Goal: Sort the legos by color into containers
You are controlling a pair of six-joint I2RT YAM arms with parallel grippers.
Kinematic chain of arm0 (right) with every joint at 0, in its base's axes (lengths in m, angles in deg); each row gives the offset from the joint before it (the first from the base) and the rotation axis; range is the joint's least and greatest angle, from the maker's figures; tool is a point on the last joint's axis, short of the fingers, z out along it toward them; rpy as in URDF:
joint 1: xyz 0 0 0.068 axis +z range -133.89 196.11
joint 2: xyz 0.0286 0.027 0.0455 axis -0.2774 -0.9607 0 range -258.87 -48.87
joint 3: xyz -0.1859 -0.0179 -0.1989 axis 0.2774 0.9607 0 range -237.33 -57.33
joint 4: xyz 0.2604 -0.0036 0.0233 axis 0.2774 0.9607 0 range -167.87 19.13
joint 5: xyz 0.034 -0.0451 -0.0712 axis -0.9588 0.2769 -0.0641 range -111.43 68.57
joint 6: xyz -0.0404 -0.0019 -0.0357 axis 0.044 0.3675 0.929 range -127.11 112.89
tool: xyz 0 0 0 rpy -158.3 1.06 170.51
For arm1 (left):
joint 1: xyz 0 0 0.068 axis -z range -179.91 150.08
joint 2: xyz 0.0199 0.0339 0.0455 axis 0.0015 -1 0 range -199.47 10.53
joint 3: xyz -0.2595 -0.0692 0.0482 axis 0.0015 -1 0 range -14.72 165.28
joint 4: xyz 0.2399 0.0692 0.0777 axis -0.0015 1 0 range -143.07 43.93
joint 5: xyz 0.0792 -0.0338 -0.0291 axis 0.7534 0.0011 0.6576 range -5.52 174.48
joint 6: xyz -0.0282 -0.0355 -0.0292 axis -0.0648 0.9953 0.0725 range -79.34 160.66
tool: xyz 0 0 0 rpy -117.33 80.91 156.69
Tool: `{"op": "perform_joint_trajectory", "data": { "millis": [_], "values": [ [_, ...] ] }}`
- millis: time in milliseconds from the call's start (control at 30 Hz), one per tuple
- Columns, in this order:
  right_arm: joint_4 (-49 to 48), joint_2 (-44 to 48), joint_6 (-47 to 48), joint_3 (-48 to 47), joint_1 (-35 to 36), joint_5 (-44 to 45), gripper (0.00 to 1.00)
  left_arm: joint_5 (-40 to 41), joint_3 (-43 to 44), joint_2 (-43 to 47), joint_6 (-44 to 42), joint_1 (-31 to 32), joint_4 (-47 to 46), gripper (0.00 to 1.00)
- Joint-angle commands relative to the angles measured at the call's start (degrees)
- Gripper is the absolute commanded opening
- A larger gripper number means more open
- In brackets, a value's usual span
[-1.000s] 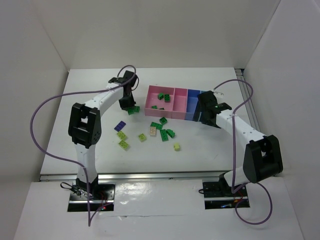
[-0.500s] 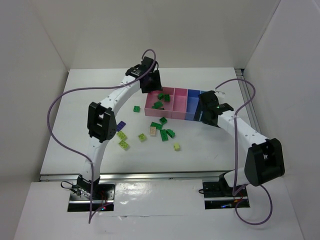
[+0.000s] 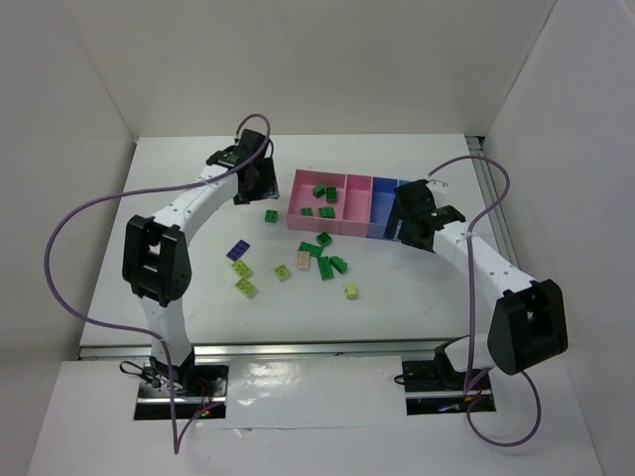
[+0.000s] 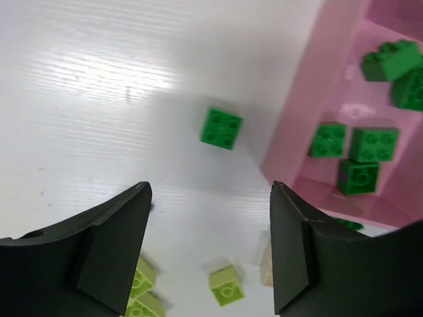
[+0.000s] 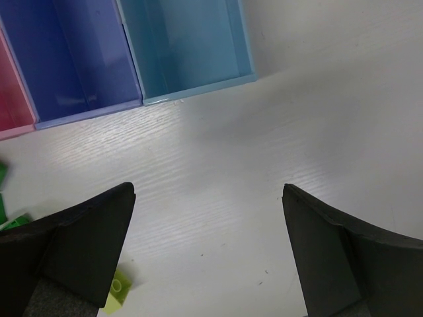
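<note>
The joined containers stand at the back middle: large pink bin [image 3: 301,188], narrower pink bin [image 3: 356,205], blue bin [image 3: 382,210]; the light blue bin [image 5: 185,46] lies under my right arm. Several dark green legos [image 3: 325,211] lie in the large pink bin. One dark green lego [image 3: 270,215] lies on the table just left of it, also in the left wrist view [image 4: 221,128]. My left gripper [image 3: 256,184] [image 4: 209,191] is open and empty above it. My right gripper [image 3: 407,226] [image 5: 208,191] is open and empty, in front of the blue bins.
Loose on the table in front of the bins: more dark green legos [image 3: 325,268], a beige one [image 3: 304,260], yellow-green ones [image 3: 245,288] [image 3: 350,291] and a purple one [image 3: 238,250]. White walls close in both sides.
My left arm swung right over the large pink bin, then back left of it. One more green lego lies in that bin and one fewer beside it. The right arm barely moved.
</note>
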Motion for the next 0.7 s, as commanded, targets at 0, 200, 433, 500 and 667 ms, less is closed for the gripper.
{"op": "perform_joint_trajectory", "data": {
  "millis": [0, 200, 433, 500, 667],
  "values": [
    [-0.5, -0.5, -0.7, -0.9, 1.1, 0.8, 1.0, 0.7, -3.7, 0.3, -2.7, -2.2, -4.2, 0.77],
    [-0.5, -1.0, -0.7, -0.9, 1.1, 0.3, 1.0, -6.0, -0.7, -7.1, -3.8, -2.8, -5.6, 0.83],
    [-0.5, -1.0, -0.7, -1.4, 1.1, 0.8, 1.0, -5.6, 5.4, -15.9, -4.4, -2.8, -3.5, 0.82],
    [-0.5, -1.0, -0.7, -1.4, 1.6, 0.8, 1.0, -4.1, 6.0, -17.6, -3.9, -2.8, -2.1, 0.73],
    [-0.5, -1.7, -0.7, -1.9, 1.6, 0.8, 1.0, -1.0, 7.1, -17.2, -2.8, -2.8, 0.4, 0.41]
  ]
}}
